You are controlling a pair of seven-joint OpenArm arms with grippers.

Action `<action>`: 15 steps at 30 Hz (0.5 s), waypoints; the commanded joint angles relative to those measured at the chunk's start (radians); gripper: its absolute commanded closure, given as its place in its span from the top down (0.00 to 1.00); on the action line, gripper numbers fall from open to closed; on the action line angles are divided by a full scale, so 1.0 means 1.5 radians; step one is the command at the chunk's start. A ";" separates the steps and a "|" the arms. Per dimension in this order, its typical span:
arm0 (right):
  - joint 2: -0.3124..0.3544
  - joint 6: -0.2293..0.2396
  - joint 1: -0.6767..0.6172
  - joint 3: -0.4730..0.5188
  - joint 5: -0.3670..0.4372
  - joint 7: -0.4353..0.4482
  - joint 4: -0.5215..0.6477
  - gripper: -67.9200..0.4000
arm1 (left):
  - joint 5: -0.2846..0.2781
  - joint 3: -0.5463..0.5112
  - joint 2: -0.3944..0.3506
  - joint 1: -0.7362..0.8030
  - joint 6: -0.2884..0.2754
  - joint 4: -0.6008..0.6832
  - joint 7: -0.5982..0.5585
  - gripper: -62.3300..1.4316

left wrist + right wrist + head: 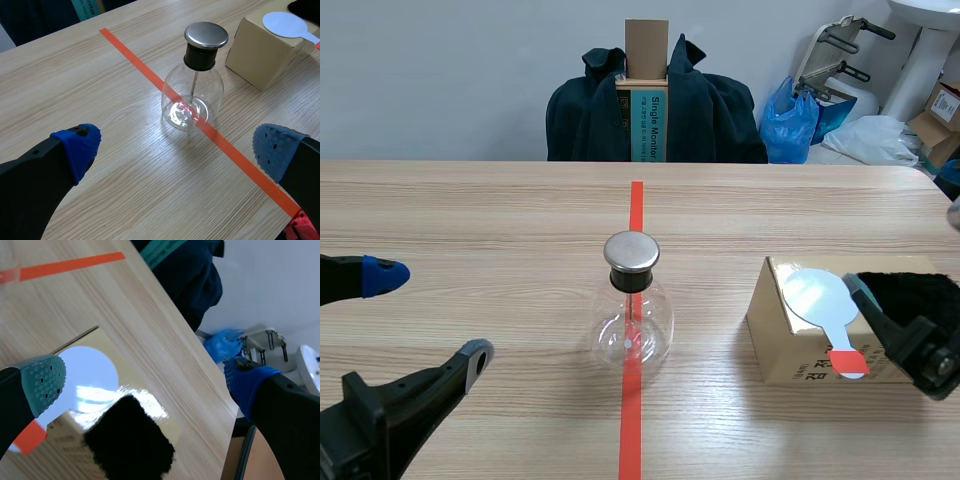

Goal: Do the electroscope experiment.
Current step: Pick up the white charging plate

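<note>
The electroscope, a clear glass flask [632, 322] with a metal cap [631, 252] and a thin rod inside, stands on the tape line at mid-table. In the left wrist view the flask [192, 95] is ahead of my open left gripper [177, 150], which holds nothing. To the right sits a cardboard box [785, 345]. On it lie a pale round paddle [817, 297] with a red handle and a black fur cloth [910, 290]. My right gripper [145, 385] hovers open above the box, over the paddle [85, 375] and the fur [130, 445], gripping neither.
An orange-red tape line [633, 420] runs down the table's middle. Behind the far edge stands a chair draped with a dark jacket [710, 110], with a blue bag [795, 120] and clutter at the back right. Bare wood lies between my left gripper [430, 318] and the flask.
</note>
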 commanded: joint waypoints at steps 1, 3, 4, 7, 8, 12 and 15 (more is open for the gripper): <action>0.007 -0.017 -0.017 0.009 -0.037 0.037 0.015 1.00 | -0.006 0.001 0.000 -0.002 -0.004 0.008 -0.011 1.00; 0.007 -0.050 -0.037 0.009 -0.104 0.071 0.016 1.00 | -0.006 0.001 0.000 -0.002 -0.004 0.008 -0.011 1.00; 0.007 -0.078 -0.048 0.009 -0.140 0.085 0.016 1.00 | -0.006 0.001 0.000 -0.002 -0.004 0.008 -0.011 1.00; 0.007 -0.176 -0.080 0.009 -0.240 0.113 0.016 1.00 | -0.006 0.001 0.000 -0.002 -0.004 0.008 -0.011 1.00; 0.007 -0.205 -0.094 0.009 -0.268 0.121 0.014 1.00 | -0.006 0.001 0.000 -0.002 -0.004 0.008 -0.011 1.00; 0.007 -0.300 -0.164 0.016 -0.357 0.154 0.004 0.99 | -0.006 0.001 0.000 -0.002 -0.006 0.008 -0.011 1.00; 0.008 -0.350 -0.215 0.041 -0.386 0.205 -0.017 0.87 | -0.006 0.001 0.000 -0.002 -0.006 0.008 -0.011 1.00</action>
